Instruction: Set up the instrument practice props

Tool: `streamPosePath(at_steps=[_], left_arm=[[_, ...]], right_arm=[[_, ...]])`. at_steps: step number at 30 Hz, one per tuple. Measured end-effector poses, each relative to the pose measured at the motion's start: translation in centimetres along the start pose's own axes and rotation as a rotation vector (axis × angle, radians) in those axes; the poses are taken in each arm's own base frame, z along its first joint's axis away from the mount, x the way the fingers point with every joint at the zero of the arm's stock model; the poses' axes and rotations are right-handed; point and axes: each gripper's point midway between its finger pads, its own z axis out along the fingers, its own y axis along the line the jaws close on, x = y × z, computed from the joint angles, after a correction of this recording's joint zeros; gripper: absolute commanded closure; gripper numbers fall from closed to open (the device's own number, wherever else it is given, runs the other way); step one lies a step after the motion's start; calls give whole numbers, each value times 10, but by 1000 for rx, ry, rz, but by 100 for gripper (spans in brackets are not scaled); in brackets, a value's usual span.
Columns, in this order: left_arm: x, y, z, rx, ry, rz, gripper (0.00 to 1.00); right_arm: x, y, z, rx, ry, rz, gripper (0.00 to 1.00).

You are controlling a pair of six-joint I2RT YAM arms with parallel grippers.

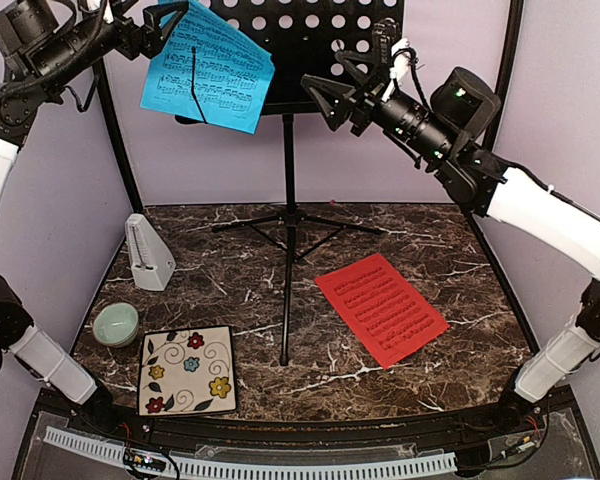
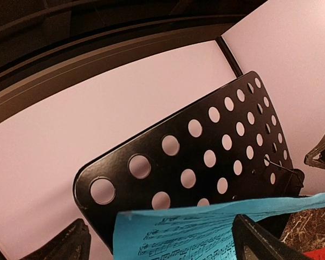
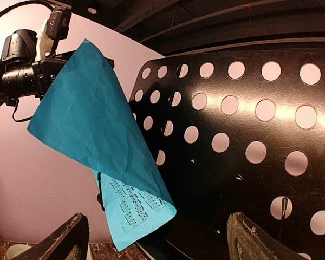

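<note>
Fingers [image 2: 260, 244] of the left gripper [image 2: 158, 222] stand wide apart in its own wrist view, and the top edge of the blue sheet [image 1: 208, 65] runs across the gap between them. Whether either pad touches the paper cannot be told. This gripper is raised high at the upper left, close to the left end of the music stand [image 1: 280, 30].

The blue sheet sits against the left part of the stand's perforated desk, tilted, with its printed side facing the arms. Its upper left portion juts out past the desk's edge. A thin black wire [image 1: 194, 85] crosses the front of the paper. From the right wrist camera the sheet curls away from the desk, showing its plain back above and the printed notes at its lower corner.

The right gripper [image 3: 156, 216] is also spread, with nothing between its fingers. It is held up in the air near the right half of the desk, pointing toward the perforated face.

The stand is upright on its tripod legs [image 1: 280, 222] at the back middle of the dark marble table [image 1: 450, 260]. The red sheet [image 1: 380, 308] lies flat on the table right of the stand's pole, printed side up and turned at an angle. The whitish metronome [image 1: 148, 252] stands upright near the left edge. In front of it are a pale green bowl [image 1: 115, 323] and, just beside that, a floral tile [image 1: 188, 370]
</note>
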Motion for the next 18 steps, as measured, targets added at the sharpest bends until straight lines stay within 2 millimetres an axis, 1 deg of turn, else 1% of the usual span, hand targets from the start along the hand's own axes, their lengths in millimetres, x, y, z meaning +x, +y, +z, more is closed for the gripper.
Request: streamPosePath(at_steps=[4, 9, 14, 15, 18], left_arm=[[-10, -7, -2, 49, -33, 43, 15], [-16, -14, 0, 97, -64, 74, 34], [-13, -20, 2, 130, -64, 91, 55], [-13, -21, 2, 130, -64, 93, 59], [-14, -20, 2, 125, -68, 93, 78]], right_arm=[[-2, 0, -1, -2, -1, 4, 11], [-4, 0, -2, -3, -4, 6, 12], [-5, 0, -2, -3, -4, 6, 11], [-5, 0, -2, -3, -5, 6, 11], [-4, 1, -3, -3, -3, 8, 11]])
